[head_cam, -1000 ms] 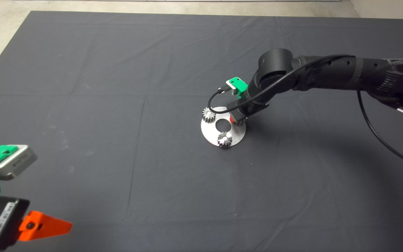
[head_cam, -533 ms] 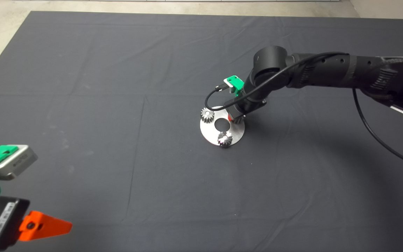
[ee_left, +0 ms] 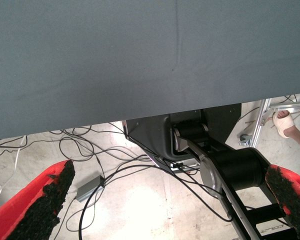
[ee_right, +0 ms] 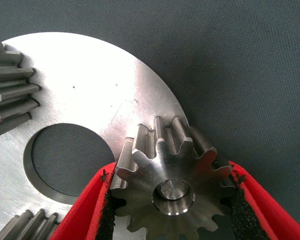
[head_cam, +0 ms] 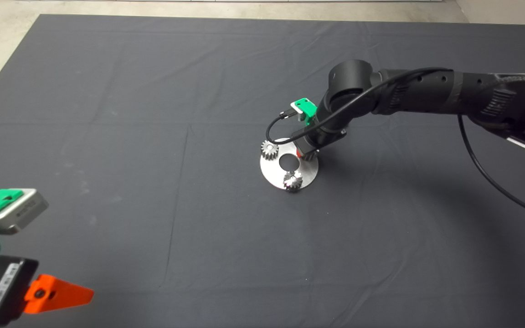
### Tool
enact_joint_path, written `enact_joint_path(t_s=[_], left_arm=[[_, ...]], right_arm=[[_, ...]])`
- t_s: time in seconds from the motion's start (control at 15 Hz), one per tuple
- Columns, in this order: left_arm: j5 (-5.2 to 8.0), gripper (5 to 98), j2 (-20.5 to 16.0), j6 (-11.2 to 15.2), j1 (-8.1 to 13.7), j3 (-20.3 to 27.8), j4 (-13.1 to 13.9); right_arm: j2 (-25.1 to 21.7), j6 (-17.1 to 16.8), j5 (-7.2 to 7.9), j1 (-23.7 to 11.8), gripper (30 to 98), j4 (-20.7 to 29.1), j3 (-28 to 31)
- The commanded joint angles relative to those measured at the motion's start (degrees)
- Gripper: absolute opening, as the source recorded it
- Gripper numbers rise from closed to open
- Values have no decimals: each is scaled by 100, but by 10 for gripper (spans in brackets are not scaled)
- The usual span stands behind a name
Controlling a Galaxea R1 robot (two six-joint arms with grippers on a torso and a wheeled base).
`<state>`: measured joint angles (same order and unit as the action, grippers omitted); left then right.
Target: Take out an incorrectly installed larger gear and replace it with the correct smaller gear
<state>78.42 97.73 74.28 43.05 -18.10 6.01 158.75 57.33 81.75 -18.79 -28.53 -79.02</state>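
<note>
Both right gripper (ee_right: 172, 210) pads clamp a gear (ee_right: 172, 187) at the plate (ee_right: 90, 95) edge.

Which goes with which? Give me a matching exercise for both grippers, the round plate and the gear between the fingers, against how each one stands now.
1. left gripper
2. right gripper
3. round steel plate
4. gripped gear

A. flat on the mat, with a hole through its middle
B. open, parked at the lower left edge of the head view
C. near the plate's rim, with a pin in its bore
D. shut, pads against gear teeth on both sides

Pairs: 1-B, 2-D, 3-A, 4-C
</note>
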Motion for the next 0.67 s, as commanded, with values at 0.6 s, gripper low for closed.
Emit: enact_joint_path(t_s=[0.6], left_arm=[[33,981,-21,8,46,89,76]], right_arm=[[-108,68,16,-671,493,-4,433]])
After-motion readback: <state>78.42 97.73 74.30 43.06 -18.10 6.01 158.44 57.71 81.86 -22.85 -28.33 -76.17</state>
